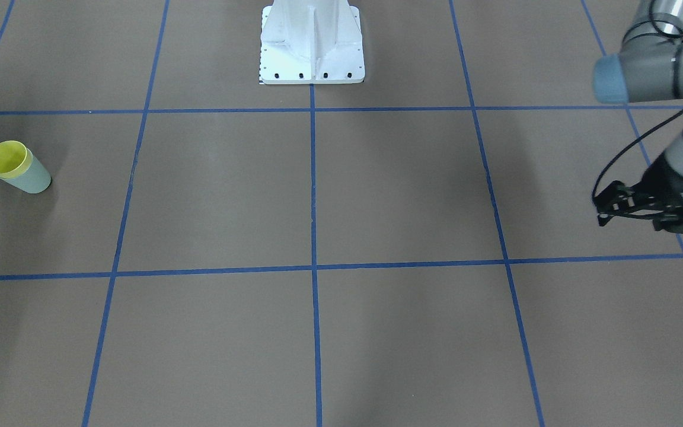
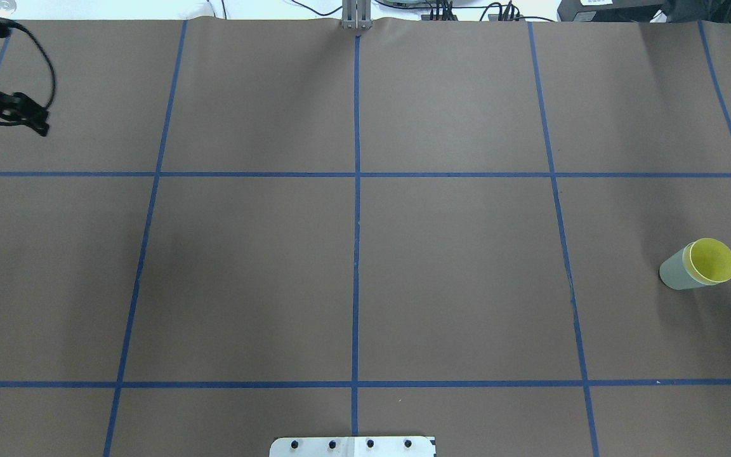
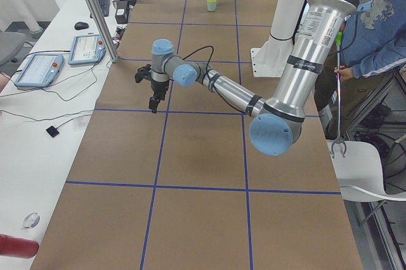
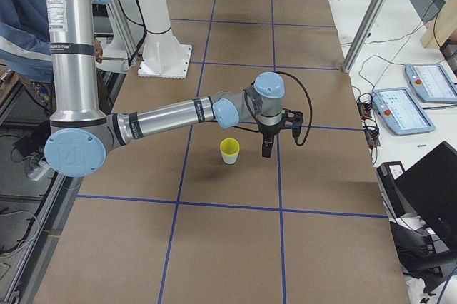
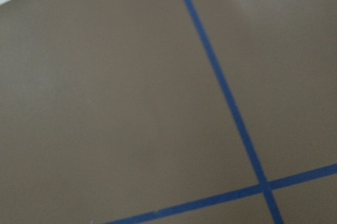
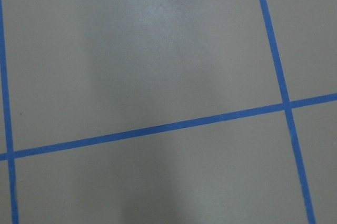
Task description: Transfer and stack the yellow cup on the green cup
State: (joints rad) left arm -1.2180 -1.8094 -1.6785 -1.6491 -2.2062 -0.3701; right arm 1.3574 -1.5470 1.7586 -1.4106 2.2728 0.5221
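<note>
On the robot's right side of the table (image 2: 454, 254), you are seeing the yellow cup (image 2: 712, 260) sitting nested inside the green cup (image 2: 673, 273). The pair is standing upright on the matte brown surface. Only the glossy yellow rim and inner wall are showing above the pale, matte, tapered green body. Blue tape lines (image 2: 356, 209) are dividing the surface into rectangles.

The right gripper (image 4: 266, 148) is hanging near the stack, pointing down and not touching it. Its fingers are apart.

The left gripper (image 1: 601, 210), black and angular, is hovering well apart at the opposite end. Its fingers are also apart.
</note>
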